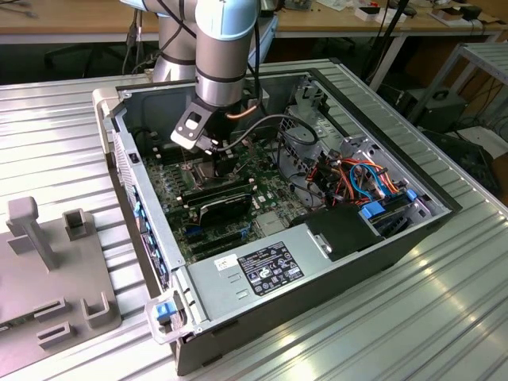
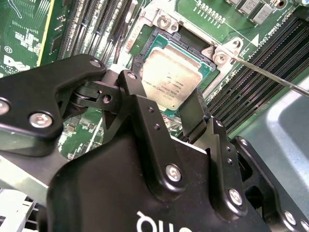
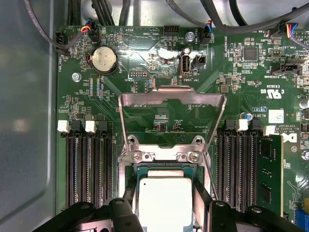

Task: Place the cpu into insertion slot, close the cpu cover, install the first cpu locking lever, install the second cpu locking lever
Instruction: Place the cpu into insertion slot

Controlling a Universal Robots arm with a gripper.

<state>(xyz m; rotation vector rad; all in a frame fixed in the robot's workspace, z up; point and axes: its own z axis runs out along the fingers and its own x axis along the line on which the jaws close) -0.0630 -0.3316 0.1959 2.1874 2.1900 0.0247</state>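
The gripper (image 2: 164, 89) is seen closed on the cpu (image 3: 165, 203): in both wrist views its two black fingers (image 3: 129, 195) are set against two opposite edges of the chip. The cpu is held flat, with the silver top upward, inside the rim of the insertion slot (image 2: 186, 41) (whether it is fully seated there cannot be told). Just beyond the slot, the cpu cover (image 3: 171, 94) is found open, swung back on its hinge, and the green motherboard (image 3: 145, 72) is seen through its square window. A thin metal lever (image 2: 270, 75) is stretched from one corner of the slot across the long black memory slots (image 3: 89, 164), which are placed on both sides of the slot. In the exterior view, the arm (image 1: 226, 55) is seen reaching down into the open computer case (image 1: 373, 266), which is laid on a ribbed metal table (image 1: 444, 317).
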